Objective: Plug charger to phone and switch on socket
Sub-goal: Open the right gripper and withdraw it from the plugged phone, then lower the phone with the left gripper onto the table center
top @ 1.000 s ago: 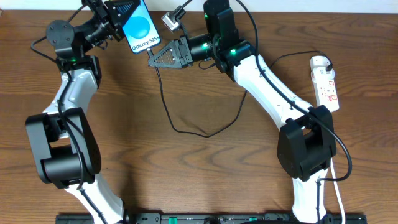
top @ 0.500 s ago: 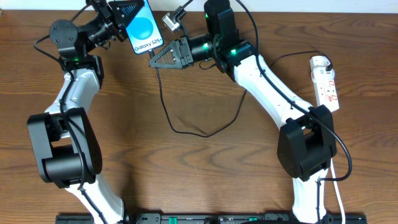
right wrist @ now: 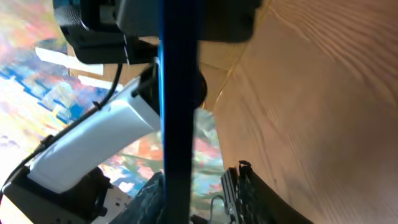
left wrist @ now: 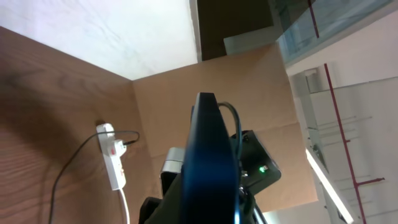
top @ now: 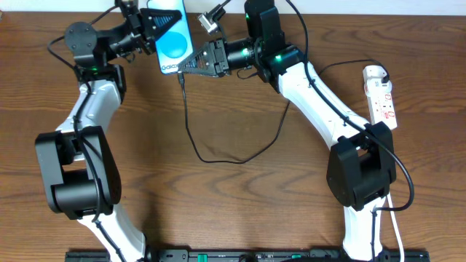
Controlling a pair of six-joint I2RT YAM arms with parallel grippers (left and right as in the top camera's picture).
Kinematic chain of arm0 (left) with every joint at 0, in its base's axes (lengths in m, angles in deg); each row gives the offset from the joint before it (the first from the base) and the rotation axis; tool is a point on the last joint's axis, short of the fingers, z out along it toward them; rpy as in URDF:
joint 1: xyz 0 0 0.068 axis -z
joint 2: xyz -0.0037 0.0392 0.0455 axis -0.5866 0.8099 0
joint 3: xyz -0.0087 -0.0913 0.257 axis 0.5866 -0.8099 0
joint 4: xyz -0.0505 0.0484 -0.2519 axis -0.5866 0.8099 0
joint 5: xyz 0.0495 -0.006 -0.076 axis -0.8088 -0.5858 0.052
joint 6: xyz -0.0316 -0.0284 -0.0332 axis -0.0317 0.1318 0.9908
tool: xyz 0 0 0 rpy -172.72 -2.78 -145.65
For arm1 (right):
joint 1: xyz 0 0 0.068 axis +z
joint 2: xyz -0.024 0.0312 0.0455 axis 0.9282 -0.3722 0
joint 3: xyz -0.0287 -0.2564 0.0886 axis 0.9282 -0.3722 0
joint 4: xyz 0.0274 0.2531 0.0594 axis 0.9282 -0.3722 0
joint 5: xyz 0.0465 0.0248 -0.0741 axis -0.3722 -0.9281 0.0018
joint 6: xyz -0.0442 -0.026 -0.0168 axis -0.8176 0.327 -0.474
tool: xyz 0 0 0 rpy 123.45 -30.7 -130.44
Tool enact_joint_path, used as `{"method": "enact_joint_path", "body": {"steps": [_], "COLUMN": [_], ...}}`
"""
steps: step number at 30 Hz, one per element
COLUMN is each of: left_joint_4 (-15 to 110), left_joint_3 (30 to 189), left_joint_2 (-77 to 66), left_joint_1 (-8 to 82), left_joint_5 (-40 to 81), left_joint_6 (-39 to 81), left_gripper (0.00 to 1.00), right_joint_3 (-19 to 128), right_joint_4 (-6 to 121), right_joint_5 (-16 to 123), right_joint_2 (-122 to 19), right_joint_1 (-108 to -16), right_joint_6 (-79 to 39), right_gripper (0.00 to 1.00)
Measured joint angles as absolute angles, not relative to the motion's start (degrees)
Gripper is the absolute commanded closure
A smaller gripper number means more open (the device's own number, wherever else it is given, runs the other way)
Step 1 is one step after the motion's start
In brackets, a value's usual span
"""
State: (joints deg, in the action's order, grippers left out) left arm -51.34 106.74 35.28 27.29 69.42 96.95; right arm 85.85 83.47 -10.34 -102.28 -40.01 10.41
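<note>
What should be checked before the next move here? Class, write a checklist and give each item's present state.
1. Left gripper clamped on the phone: ok.
2. Charger plug seated in the phone: cannot tell, the right gripper hides that joint.
3. Right gripper's jaws off the plug: cannot tell.
4. Slack in the charger: ok, a loose loop lies on the table.
5. Charger's far end in the socket: ok, a black lead enters it.
6. Socket switched on: cannot tell.
</note>
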Motion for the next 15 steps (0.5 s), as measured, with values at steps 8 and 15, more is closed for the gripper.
{"method": "enact_joint_path", "body": {"steps": [8,15], "left_joint_4": [-47.5,-31.1], "left_joint_3": [106.7,106.7], "left_joint_2": [35.3,35.3], "left_joint_1": [24.0,24.1], "left_joint_5": [71.3,73.6], "left_joint_6": [94.1,84.6], "left_gripper": [0.93,0.93], "right_joint_3": [85.8,85.8], "right_joint_4": [81.3,81.2], "right_joint_5": [-10.5,-10.5], "right_joint_2": [-102.3,-102.3], "right_joint_1": [-40.2,-42.5], "right_joint_6": [7.8,6.0], "right_gripper": [0.57,0.19]}}
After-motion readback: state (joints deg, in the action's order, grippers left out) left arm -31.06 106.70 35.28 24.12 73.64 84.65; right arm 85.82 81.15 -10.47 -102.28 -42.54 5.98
